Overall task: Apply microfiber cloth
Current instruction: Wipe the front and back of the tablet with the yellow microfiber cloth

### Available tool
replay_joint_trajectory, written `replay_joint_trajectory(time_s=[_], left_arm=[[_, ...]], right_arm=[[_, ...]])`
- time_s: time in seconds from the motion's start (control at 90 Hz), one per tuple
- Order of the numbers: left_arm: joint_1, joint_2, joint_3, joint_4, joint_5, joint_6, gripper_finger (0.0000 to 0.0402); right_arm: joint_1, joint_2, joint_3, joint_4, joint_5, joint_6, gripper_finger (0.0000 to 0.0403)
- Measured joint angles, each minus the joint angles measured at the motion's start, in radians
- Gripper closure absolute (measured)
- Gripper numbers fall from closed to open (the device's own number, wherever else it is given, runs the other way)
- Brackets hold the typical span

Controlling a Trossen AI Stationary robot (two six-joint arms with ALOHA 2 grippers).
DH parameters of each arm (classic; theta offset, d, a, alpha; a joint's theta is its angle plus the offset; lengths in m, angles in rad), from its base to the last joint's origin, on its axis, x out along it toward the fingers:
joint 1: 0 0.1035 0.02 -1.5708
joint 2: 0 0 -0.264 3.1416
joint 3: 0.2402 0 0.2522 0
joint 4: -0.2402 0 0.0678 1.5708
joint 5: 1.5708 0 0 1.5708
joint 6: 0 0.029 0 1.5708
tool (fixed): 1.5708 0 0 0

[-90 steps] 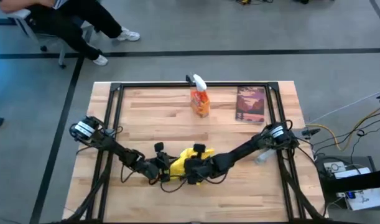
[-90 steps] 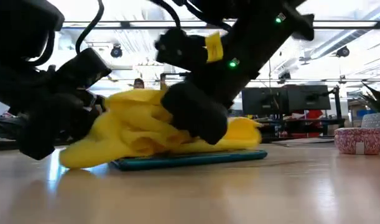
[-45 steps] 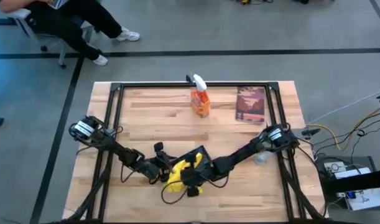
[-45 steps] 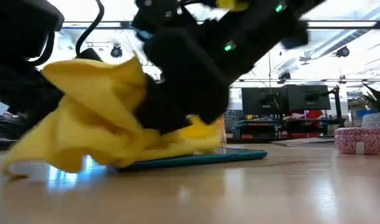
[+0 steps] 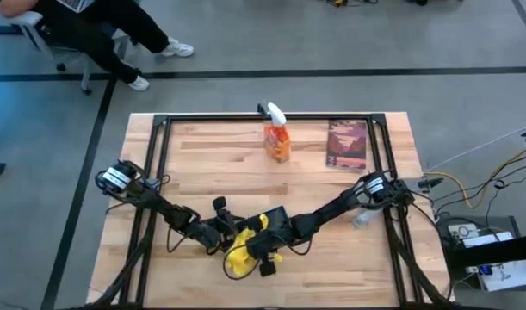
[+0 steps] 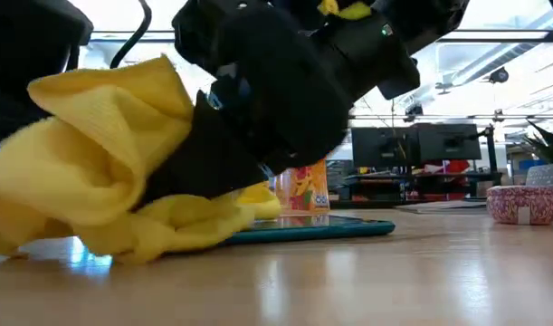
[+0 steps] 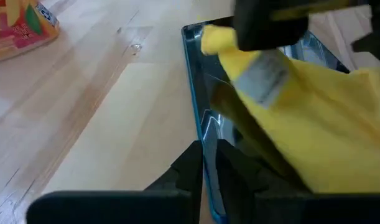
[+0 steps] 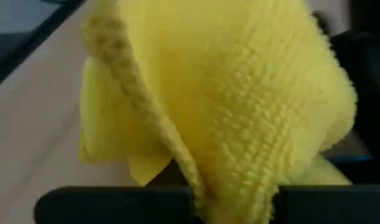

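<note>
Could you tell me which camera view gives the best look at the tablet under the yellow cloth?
The left wrist view: the tablet shows its teal edge and glossy screen, partly under the microfiber cloth. The low view shows only its thin edge; the high view a dark corner; the right wrist view, mostly cloth.

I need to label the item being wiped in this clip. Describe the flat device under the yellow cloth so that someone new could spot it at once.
On the wooden table, look near the front edge, where the two dark arms meet. There the tablet lies flat, a thin dark slab with a teal rim, partly under the microfiber cloth that the right gripper holds. Unlike the upright orange spray bottle and the book at the far side, it is glossy and low.
</note>
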Motion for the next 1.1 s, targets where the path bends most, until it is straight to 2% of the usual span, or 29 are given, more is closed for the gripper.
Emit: replay_joint_trajectory(time_s=[0.056,0.189,0.389,0.522,0.689,0.778,0.867,0.933,1.0,1.1], left_arm=[[0.001,0.000,0.000,-0.001,-0.003,0.000,0.0373],[0.004,0.000,-0.003,-0.007,-0.027,0.000,0.0373],[0.002,0.000,-0.010,-0.006,-0.030,-0.013,0.0373],[-0.002,0.000,-0.011,-0.003,-0.013,-0.030,0.0373],[-0.003,0.000,-0.011,-0.003,-0.009,-0.030,0.0373],[-0.003,0.000,-0.011,-0.002,-0.009,-0.030,0.0373],[-0.003,0.000,-0.011,-0.002,-0.010,-0.030,0.0373],[-0.003,0.000,-0.011,-0.002,-0.010,-0.030,0.0373],[-0.003,0.000,-0.011,-0.002,-0.010,-0.030,0.0373],[-0.003,0.000,-0.009,-0.003,-0.012,-0.029,0.0373]], right_arm=[[0.000,-0.004,0.001,-0.042,0.039,0.013,0.0403],[0.027,-0.030,0.002,-0.163,0.248,0.061,0.0403],[0.049,-0.070,0.001,-0.302,0.477,0.169,0.0403],[0.054,-0.105,0.000,-0.557,0.681,0.324,0.0403],[0.050,-0.144,-0.004,-0.957,0.875,0.625,0.0403],[0.046,-0.166,-0.008,-1.055,0.951,0.719,0.0403],[0.035,-0.187,-0.010,-1.034,0.973,0.703,0.0403],[0.022,-0.192,-0.010,-0.921,0.952,0.613,0.0403],[0.003,-0.191,-0.016,-0.755,0.867,0.475,0.0403],[-0.022,-0.168,-0.042,-0.433,0.660,0.288,0.0403]])
